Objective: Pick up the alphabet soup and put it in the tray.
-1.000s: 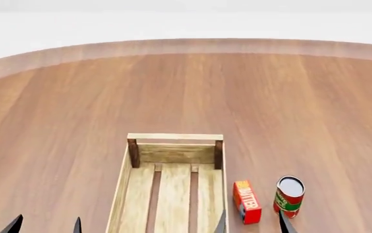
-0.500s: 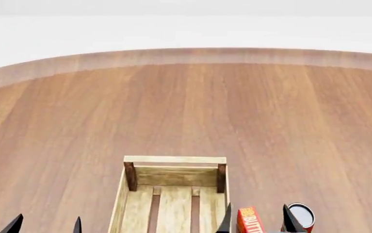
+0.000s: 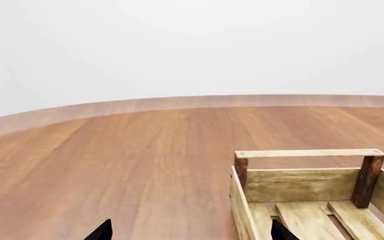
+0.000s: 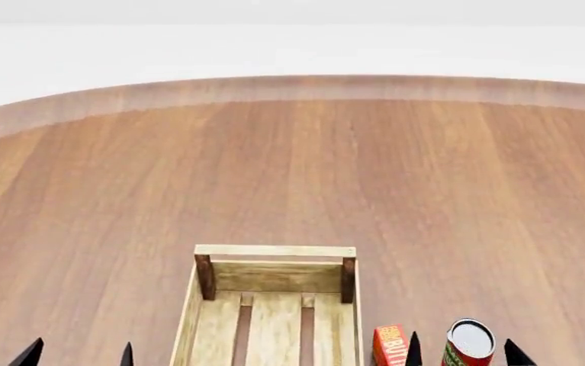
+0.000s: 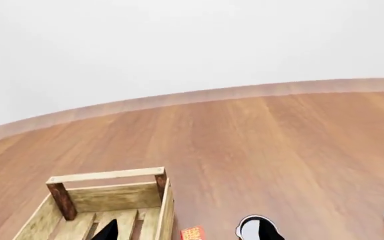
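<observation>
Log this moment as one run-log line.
phase: approach | left gripper: open, idle | right gripper: open, short of red-and-green can | tray: empty | alphabet soup: unseen

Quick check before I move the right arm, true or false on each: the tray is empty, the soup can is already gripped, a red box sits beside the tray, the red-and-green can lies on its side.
1. What shows of the tray is empty: true.
2. The alphabet soup is gripped: false; no blue can appears, and the right gripper is open.
3. A red box sits beside the tray: true.
4. The red-and-green can lies on its side: false; it stands upright.
</observation>
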